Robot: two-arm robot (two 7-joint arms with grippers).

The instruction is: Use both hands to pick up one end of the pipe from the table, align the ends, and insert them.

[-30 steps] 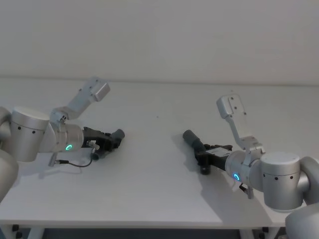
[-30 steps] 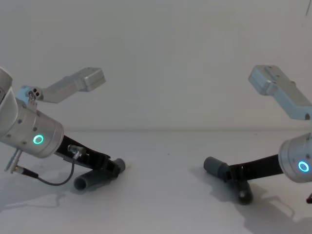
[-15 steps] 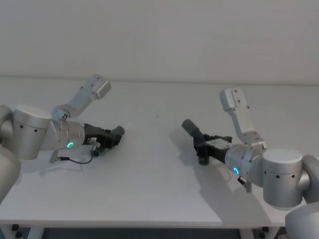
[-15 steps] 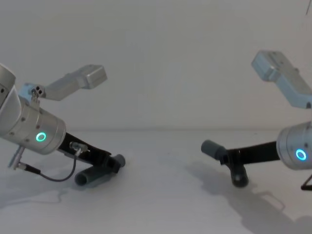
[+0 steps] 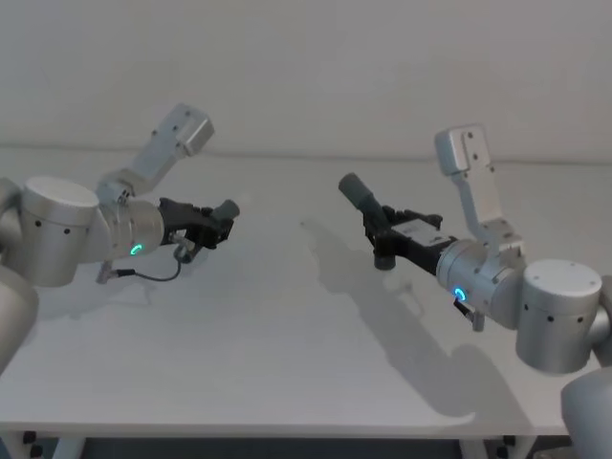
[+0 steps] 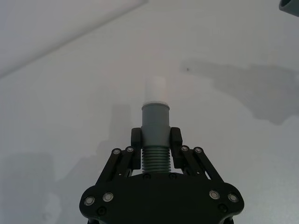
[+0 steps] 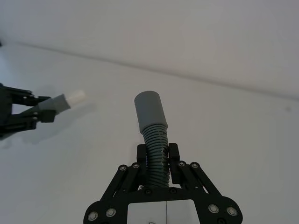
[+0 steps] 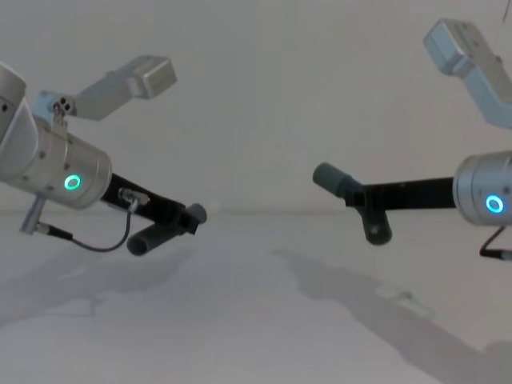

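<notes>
Both pipe pieces hang in the air above the white table. My left gripper is shut on the ribbed part of the dark grey pipe piece with the white tip. Its tip points toward the right arm. My right gripper is shut on the ribbed part of the other pipe piece, whose wide grey collared mouth faces left. A wide gap separates the two ends. In the right wrist view the white tip shows far off.
The table under both arms carries their shadows. A plain pale wall stands behind its far edge. A thin black cable loops under the left wrist.
Both grippers have risen from the table with their pipe pieces. The right one climbed higher and moved farther back, and its piece now points up and left.
</notes>
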